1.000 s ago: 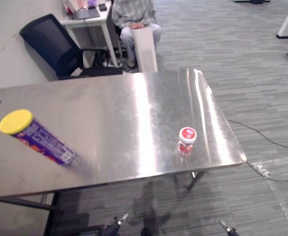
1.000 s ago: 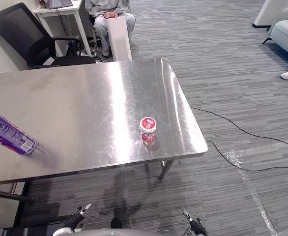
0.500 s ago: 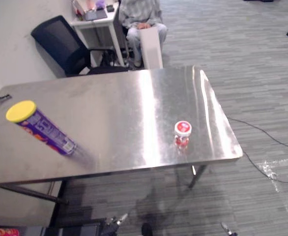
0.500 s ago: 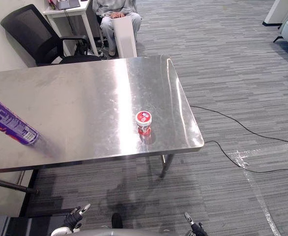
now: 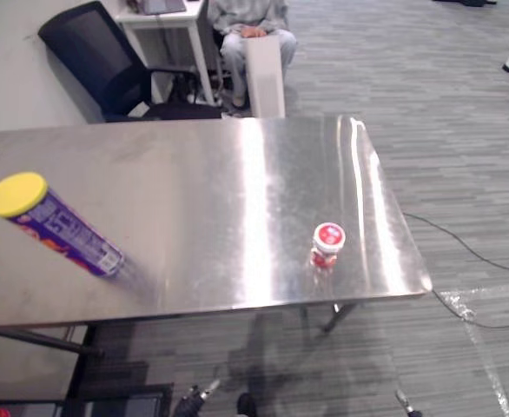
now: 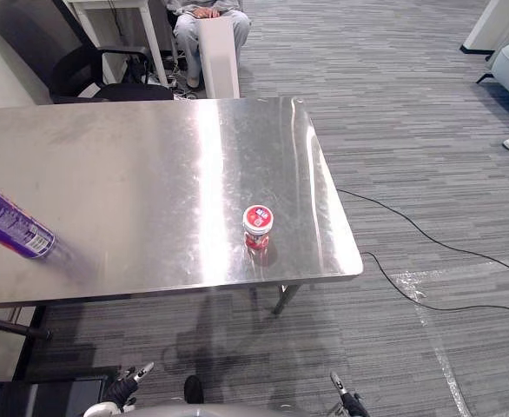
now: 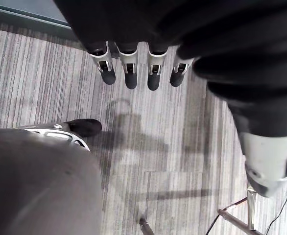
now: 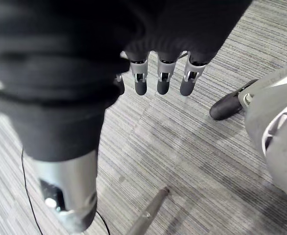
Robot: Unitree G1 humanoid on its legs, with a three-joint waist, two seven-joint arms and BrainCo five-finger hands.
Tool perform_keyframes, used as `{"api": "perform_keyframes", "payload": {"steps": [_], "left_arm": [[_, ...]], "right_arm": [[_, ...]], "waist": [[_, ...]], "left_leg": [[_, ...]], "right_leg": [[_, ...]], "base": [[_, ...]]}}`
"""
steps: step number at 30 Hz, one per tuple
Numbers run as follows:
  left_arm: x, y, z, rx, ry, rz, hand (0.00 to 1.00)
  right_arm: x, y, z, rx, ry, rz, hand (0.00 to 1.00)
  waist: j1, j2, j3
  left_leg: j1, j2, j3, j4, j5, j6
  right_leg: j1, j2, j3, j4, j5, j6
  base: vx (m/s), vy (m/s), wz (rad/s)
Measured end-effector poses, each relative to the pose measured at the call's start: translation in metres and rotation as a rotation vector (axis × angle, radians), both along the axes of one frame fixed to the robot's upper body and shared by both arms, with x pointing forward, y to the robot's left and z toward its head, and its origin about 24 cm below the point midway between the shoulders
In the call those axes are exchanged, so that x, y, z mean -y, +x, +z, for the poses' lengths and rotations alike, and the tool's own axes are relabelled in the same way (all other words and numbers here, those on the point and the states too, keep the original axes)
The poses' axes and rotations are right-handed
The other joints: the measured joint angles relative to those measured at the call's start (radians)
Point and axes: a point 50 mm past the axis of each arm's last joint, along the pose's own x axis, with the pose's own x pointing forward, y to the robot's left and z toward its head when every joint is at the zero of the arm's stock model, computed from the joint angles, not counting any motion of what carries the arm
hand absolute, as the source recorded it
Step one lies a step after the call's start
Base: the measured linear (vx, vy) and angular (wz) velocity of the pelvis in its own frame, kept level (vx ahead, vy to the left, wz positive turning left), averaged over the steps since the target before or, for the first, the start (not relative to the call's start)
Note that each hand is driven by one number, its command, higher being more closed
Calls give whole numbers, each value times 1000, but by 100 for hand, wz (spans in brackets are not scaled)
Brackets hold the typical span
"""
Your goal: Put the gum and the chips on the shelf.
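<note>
- The left hand (image 7: 129, 68) is hanging low over the grey carpet floor (image 5: 472, 139), nearer than the table's front edge. Its fingers are reaching out straight and apart, holding nothing.
- The right hand (image 8: 162, 77) is hanging the same way on the other side, fingers straight and spread, gripping nothing.
- The steel table (image 5: 202, 174) is standing just beyond both hands.
- The gum (image 5: 328, 244), a small jar with a red lid, is standing upright on the table near its front right corner.
- The chips (image 5: 55, 226), a purple tube with a yellow lid, are sitting well apart from the gum at the table's left side, lid end pointing toward the far left; I cannot tell whether the tube is standing or lying.
- Past the table's far edge a black office chair (image 5: 94, 56) is standing beside a white desk (image 5: 163, 19).
- A person (image 5: 247, 19) is sitting there behind a white upright panel (image 5: 265, 76).
</note>
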Motion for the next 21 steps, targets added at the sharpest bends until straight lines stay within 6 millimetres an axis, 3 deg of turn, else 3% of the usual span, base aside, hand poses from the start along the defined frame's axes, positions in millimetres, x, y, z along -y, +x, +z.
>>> {"api": "perform_keyframes", "payload": {"steps": [2,6,8,11,14,17,21], "left_arm": [[-1,0,0,-1,6,5,0],[1,-2,0,-1,8,20,0],[2,-6,-1,-6,6,42,0],[5,-7,-2,-5,3,52,0],[9,-2,-1,20,-3,50,0],[13,3,0,45,-10,47,0],[14,5,2,61,-11,31,0]], "right_arm": [[10,-3,2,23,-5,-139,0],[60,15,24,125,-158,-271,0],[96,36,53,215,-323,-281,0],[130,66,103,348,-569,-254,0],[133,93,141,438,-746,-159,0],[121,111,162,516,-825,-84,0],[80,139,199,698,-936,133,0]], "waist": [[-1,1,0],[-7,11,-6],[-21,26,-14],[-23,42,-24],[-23,48,-28],[-22,50,-29],[-21,51,-30]], "left_leg": [[0,1,2,0,0,0],[-7,3,27,0,-3,0],[-19,3,38,0,-3,0],[-21,8,55,0,-7,-6],[-26,11,57,0,-1,0],[-32,10,55,0,3,3],[-33,10,54,0,4,3]], "right_leg": [[-1,0,5,-3,6,10],[-24,-1,33,-10,9,14],[-44,-2,47,-11,9,15],[-56,2,59,-14,8,15],[-66,6,60,-17,7,16],[-67,6,60,-23,7,16],[-66,6,61,-24,8,16]], "base": [[-18,-7,-8],[-38,-3,-23],[-39,2,-21],[-25,-16,-19],[-15,-34,-11],[1,-5,1],[15,-5,1]]}}
